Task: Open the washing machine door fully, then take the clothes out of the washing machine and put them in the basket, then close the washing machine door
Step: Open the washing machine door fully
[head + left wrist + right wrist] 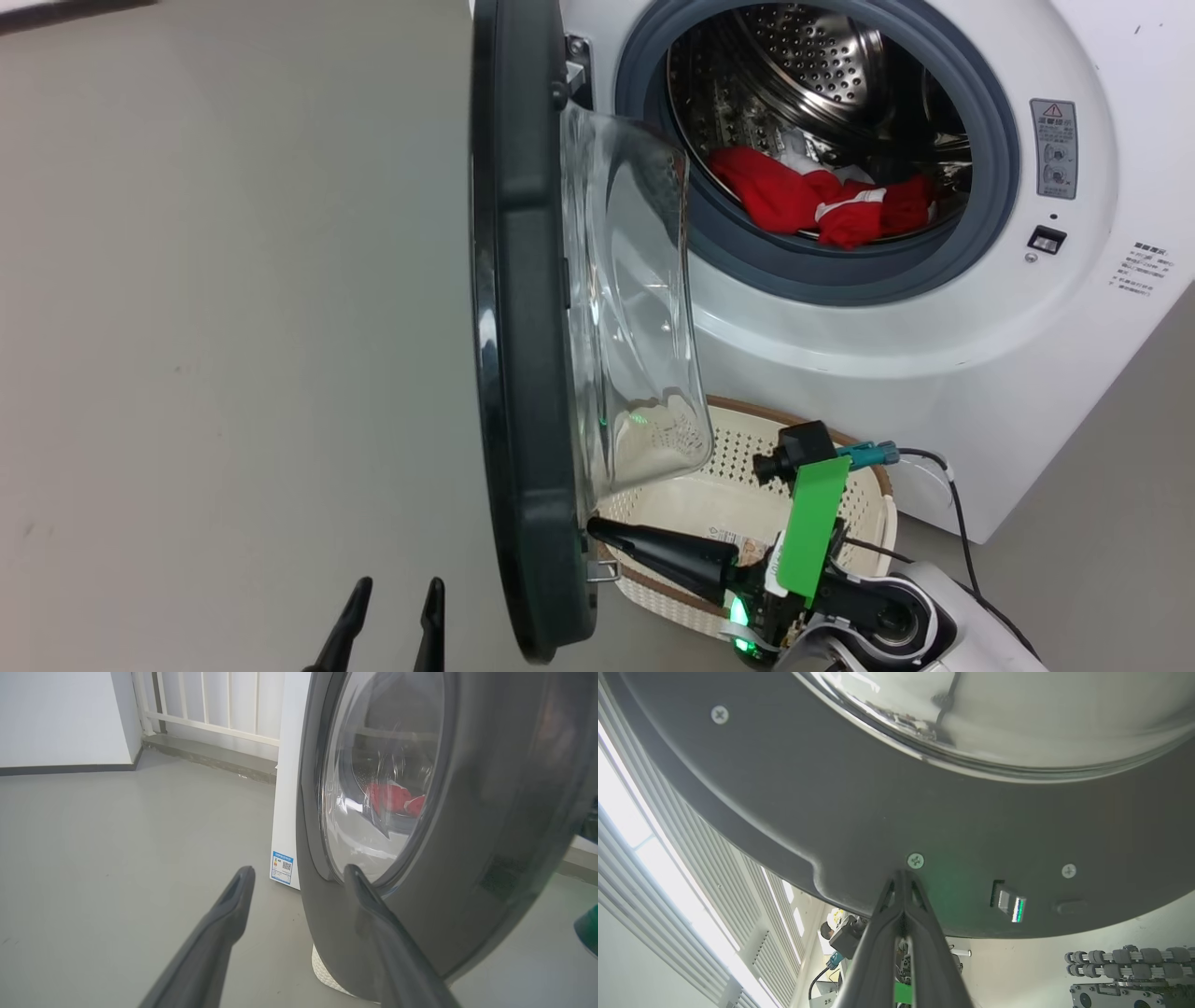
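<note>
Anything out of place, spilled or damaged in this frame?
Nothing spilled or broken. One oddity: the basket sits directly under the washing machine door, whose glass bowl overhangs part of it, partly covering the opening meant for the clothes lying in the drum.

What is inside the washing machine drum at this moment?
The clothes, red with white parts, lie in a heap at the bottom of the steel drum. Anything beneath that heap is covered by it and cannot be seen.

The washing machine door [527, 327] stands open; red clothes [803, 201] lie inside the washing machine [887, 327], basket [747, 462] below.
</note>
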Controlling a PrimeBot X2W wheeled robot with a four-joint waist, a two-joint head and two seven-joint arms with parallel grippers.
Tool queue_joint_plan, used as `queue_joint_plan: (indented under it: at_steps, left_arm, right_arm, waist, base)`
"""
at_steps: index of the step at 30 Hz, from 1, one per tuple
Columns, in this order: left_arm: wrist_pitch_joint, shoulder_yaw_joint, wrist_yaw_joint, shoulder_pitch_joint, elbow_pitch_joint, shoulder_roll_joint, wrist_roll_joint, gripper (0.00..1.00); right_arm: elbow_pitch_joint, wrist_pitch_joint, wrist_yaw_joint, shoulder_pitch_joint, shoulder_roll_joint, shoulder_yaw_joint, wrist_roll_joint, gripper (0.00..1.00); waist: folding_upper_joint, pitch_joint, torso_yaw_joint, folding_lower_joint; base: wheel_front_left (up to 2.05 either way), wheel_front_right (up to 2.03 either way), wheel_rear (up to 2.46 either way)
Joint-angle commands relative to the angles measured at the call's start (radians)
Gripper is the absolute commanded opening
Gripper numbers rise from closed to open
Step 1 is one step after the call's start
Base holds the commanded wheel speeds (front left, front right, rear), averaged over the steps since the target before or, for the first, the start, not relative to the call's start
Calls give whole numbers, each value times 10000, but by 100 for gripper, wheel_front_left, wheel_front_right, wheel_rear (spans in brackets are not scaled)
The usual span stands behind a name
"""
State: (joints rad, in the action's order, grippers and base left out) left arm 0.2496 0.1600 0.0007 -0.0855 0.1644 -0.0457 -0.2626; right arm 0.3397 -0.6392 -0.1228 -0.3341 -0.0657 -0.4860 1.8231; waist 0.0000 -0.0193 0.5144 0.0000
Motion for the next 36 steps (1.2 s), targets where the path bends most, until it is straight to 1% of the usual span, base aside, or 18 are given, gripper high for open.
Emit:
queue_joint_plan:
  at_steps: [1,2,3,4,5,7,9,10,11,17,27,30,36]
  left_arm:
    - [122,-337,5,181,-193,-45,48,100]
    - [122,-338,-10,191,-172,-45,52,100]
    - [122,-338,-26,200,-150,-45,58,100]
    - [122,-338,-26,200,-150,-45,58,100]
    - [122,-342,-41,206,-129,-45,64,100]
    - [122,-354,-73,209,-83,-45,79,100]
    - [122,-362,-110,213,-27,-45,99,100]
    - [122,-363,-131,216,1,-45,108,100]
    - [122,-364,-151,218,28,-45,119,100]
    - [122,-374,-238,253,140,-45,167,100]
    - [122,-427,-222,301,151,-45,126,100]
    - [122,-423,-205,321,150,-45,92,100]
    - [122,-409,-193,339,161,-45,48,100]
  right_arm:
    - [-223,96,-79,-136,154,30,-96,0]
    - [-199,123,-79,-83,154,79,-140,2]
    - [-173,154,-79,-27,154,135,-190,7]
    - [-173,154,-79,-27,154,135,-190,7]
    - [-148,179,-79,35,154,193,-238,14]
    - [-81,250,-79,165,154,304,-463,36]
    - [-36,318,-79,330,154,402,-722,55]
    - [-17,353,-79,425,154,467,-819,85]
    - [9,413,-79,521,154,546,-916,100]
    - [185,662,-79,1103,149,1024,-1407,100]
    - [408,1264,-79,1974,-132,1832,-2036,100]
    - [486,1555,-79,2185,-178,2038,-2195,100]
    - [707,2449,-79,2546,-453,2008,-3012,100]
  waist:
    - [0,19,-16,0]
    - [0,25,-25,0]
    - [0,37,-35,0]
    - [0,37,-35,0]
    - [0,51,-45,0]
    - [0,92,-72,0]
    - [0,135,-99,0]
    - [0,159,-113,0]
    - [0,186,-127,0]
    - [0,243,-243,0]
    - [0,169,-535,0]
    - [0,144,-608,0]
    - [0,120,-722,0]
  base:
    - [0,0,0]
    - [0,0,0]
    - [0,0,0]
    - [0,0,0]
    - [0,0,0]
    - [0,0,0]
    - [0,0,0]
    - [0,0,0]
    - [0,0,0]
    - [0,0,0]
    - [0,0,0]
    - [0,0,0]
    - [0,0,0]
